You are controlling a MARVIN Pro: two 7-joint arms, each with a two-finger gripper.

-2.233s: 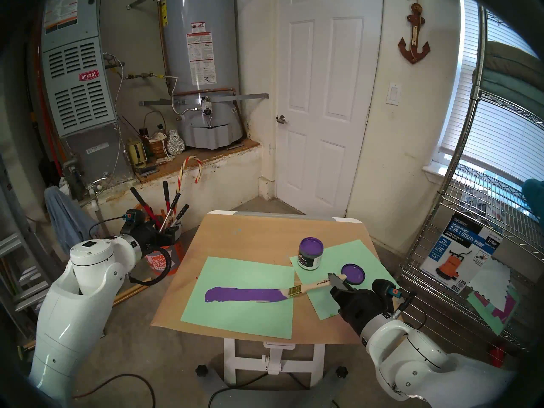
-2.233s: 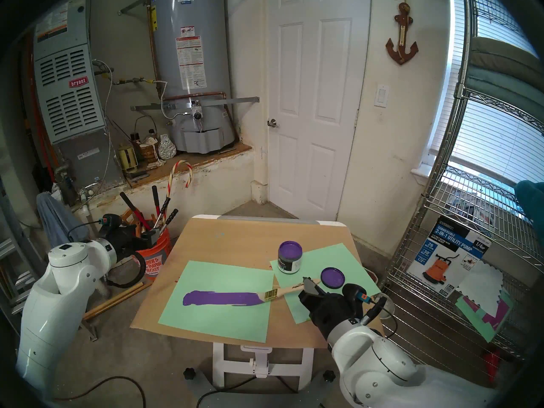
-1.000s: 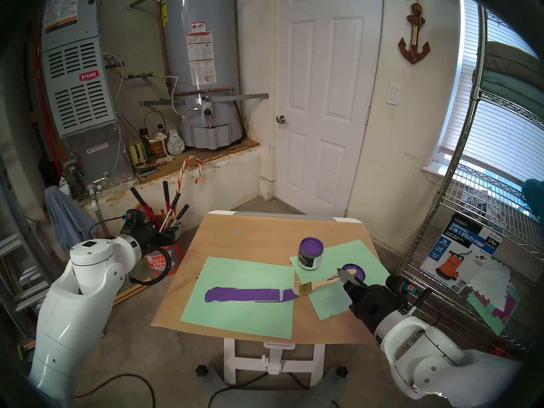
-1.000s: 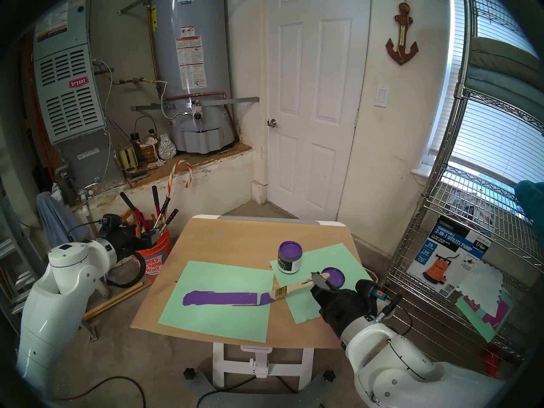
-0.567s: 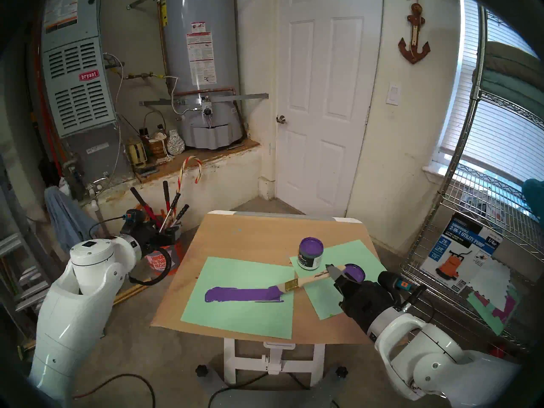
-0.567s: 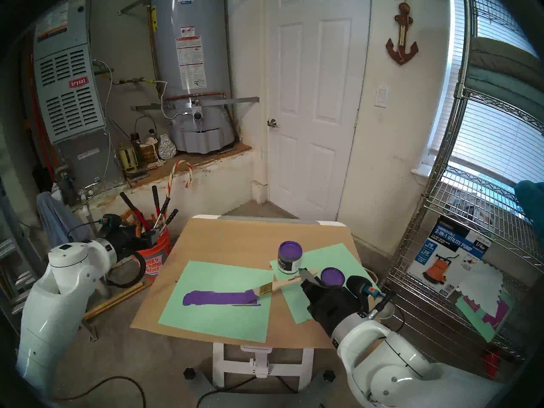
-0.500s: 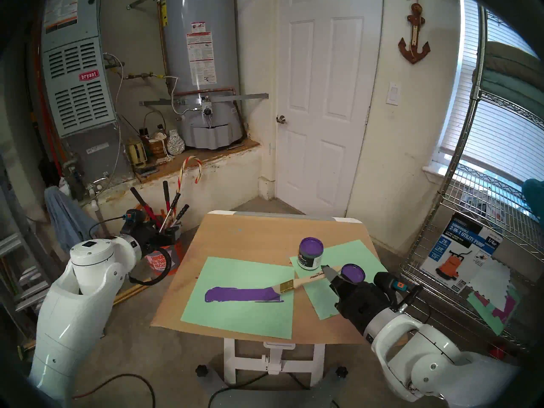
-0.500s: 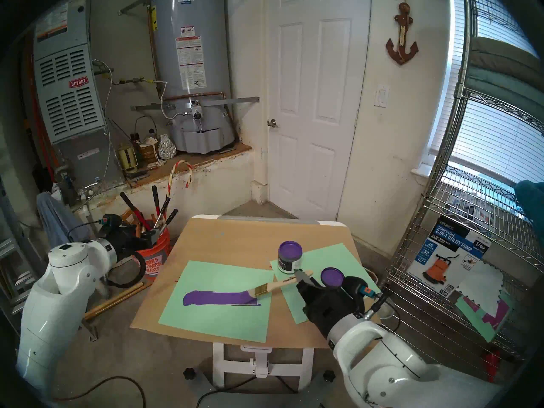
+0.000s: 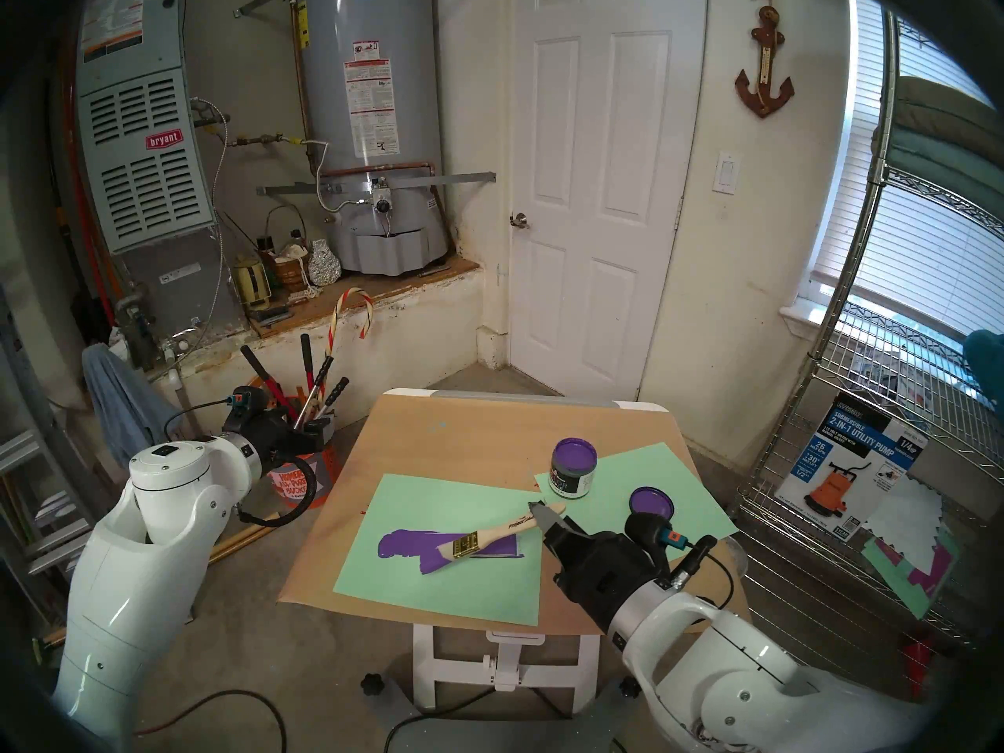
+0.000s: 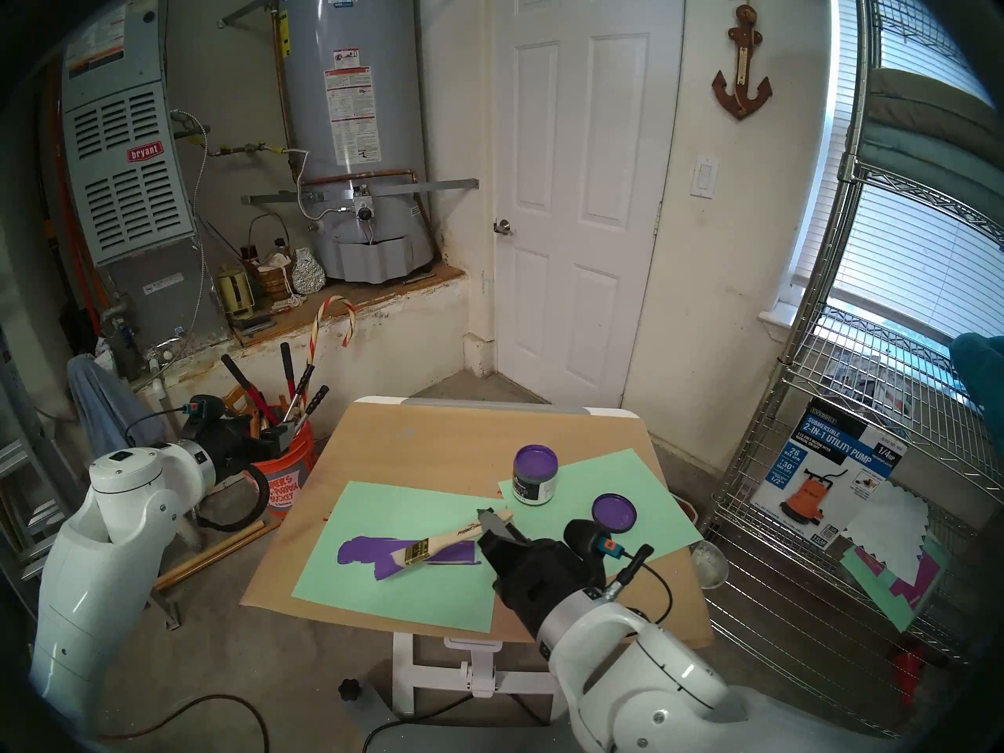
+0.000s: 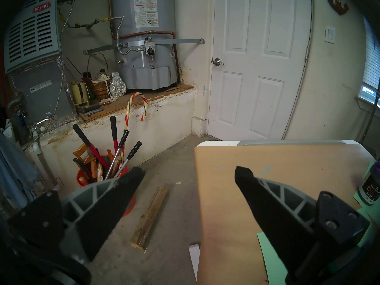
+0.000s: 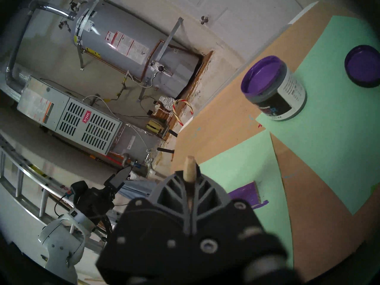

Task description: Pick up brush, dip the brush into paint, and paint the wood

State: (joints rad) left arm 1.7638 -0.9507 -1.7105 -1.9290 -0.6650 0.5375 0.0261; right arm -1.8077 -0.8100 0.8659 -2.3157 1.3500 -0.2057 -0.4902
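My right gripper (image 9: 545, 514) is shut on the end of the brush (image 9: 502, 529) handle, seen too in the right wrist view (image 12: 188, 169). The brush slants down to the left; its purple bristles (image 9: 434, 562) rest at the middle of the purple-coated wood strip (image 9: 405, 542), at its near edge. The strip lies on a mint-green sheet (image 9: 434, 594). The open jar of purple paint (image 9: 574, 453) stands behind on a second sheet (image 9: 668, 469). My left gripper (image 11: 189, 175) is open and empty, off the table's left side.
The jar's lid (image 9: 651, 504), purple inside, lies right of my right gripper. The table (image 9: 434, 437) is covered in brown paper. An orange bucket of tools (image 9: 296, 477) stands on the floor at left. A wire shelf (image 9: 869, 491) stands at right.
My right gripper has carried the brush left, sweeping the bristles from the strip's right end to its middle. The left arm has not moved.
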